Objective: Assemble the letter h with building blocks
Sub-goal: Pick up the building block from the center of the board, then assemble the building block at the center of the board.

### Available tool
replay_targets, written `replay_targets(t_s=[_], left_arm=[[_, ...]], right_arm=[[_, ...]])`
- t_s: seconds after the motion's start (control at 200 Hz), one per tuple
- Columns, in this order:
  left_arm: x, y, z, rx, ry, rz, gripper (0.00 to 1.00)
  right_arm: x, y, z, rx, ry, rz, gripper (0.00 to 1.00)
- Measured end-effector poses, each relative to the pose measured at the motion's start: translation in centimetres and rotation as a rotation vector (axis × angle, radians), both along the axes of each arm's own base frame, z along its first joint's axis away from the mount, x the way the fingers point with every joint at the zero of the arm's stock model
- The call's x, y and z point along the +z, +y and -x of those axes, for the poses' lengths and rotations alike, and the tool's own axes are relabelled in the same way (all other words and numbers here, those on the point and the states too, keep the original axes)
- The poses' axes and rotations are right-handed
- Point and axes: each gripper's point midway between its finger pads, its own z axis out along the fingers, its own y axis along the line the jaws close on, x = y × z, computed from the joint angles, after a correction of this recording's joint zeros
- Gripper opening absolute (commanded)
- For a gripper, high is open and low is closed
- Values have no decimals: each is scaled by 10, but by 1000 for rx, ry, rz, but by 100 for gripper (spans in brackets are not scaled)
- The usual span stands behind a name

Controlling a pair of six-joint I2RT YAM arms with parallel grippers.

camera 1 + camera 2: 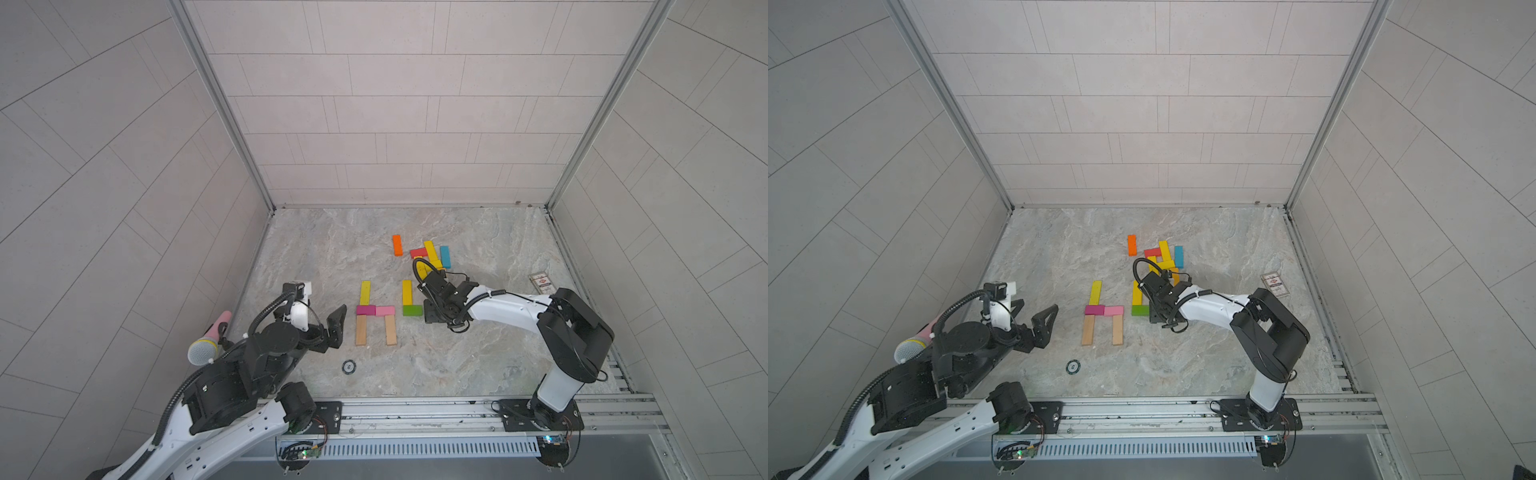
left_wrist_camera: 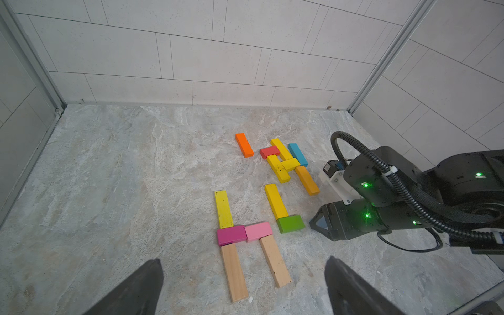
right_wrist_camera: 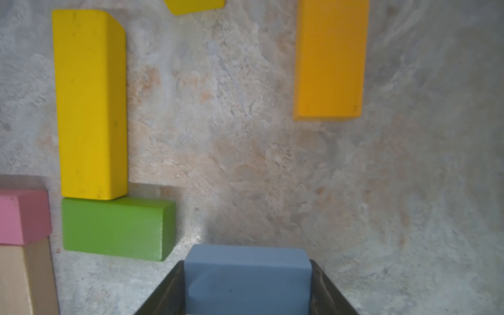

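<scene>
My right gripper (image 3: 246, 261) is closed partway on a blue block (image 3: 246, 278), one finger against each of its sides; I cannot tell whether the block rests on the table (image 3: 245, 150) or hangs just above it. Just beside it, with a thin strip of table between, lies the green block (image 3: 114, 227), and a long yellow block (image 3: 91, 106) butts end-on against the green block's long edge. Beyond those, the pink block (image 2: 258, 231) and the magenta block (image 2: 231, 235) lie end to end as a crossbar, with a second yellow block (image 2: 223, 208) rising from the magenta one and two plain wood blocks (image 2: 234, 271) running down from the pair as legs. Farther back lies a loose cluster: an amber block (image 2: 307, 180), more yellow ones, a red block (image 2: 269, 152) and a teal block (image 2: 297, 154) touching or overlapping, with an orange block (image 2: 244, 145) a little apart. My left gripper (image 1: 1034, 311) hangs near the wood legs, spread wide, with nothing in it. A printed card (image 1: 542, 282) lies well off beside my right arm.
</scene>
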Motion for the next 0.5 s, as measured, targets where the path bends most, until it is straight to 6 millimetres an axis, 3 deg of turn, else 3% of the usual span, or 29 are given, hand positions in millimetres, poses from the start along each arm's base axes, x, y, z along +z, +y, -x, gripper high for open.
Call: replay_targets(t_s=[0.235,0.5], left_arm=[[0,0,0,3,0,-1,100],[0,0,-1,3,2,-2,100]], right_arm=[[-11,1,-7,8,23,21,54],[-11,3,-11,12,20,15,56]])
